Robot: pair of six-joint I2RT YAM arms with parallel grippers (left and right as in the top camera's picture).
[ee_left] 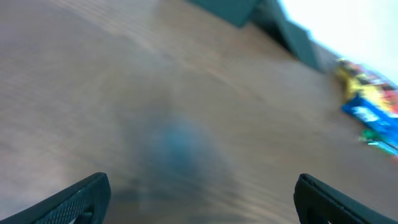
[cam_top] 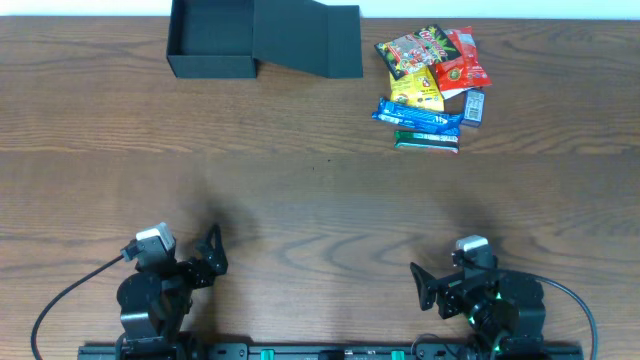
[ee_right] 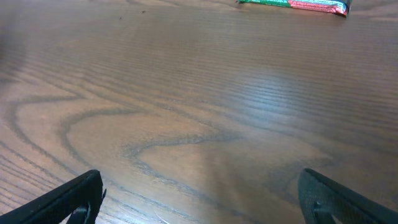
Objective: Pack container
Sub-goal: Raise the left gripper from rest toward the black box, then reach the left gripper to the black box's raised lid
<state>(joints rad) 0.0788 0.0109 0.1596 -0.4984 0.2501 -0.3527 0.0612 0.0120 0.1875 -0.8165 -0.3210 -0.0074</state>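
Along the far edge of the bench [cam_top: 320,200], snack packets [cam_top: 432,75] lie nearer the right pincer [cam_top: 420,288], the container [cam_top: 212,40] nearer the left pincer [cam_top: 214,253]; both gape empty.

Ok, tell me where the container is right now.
In the overhead view the container sits open at the far edge of the table, left of centre, with the snack pile to its right.

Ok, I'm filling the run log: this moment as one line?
stage: left arm on the move | container: open, empty, far left | snack packets: piled far right | left gripper: open, empty | right gripper: open, empty
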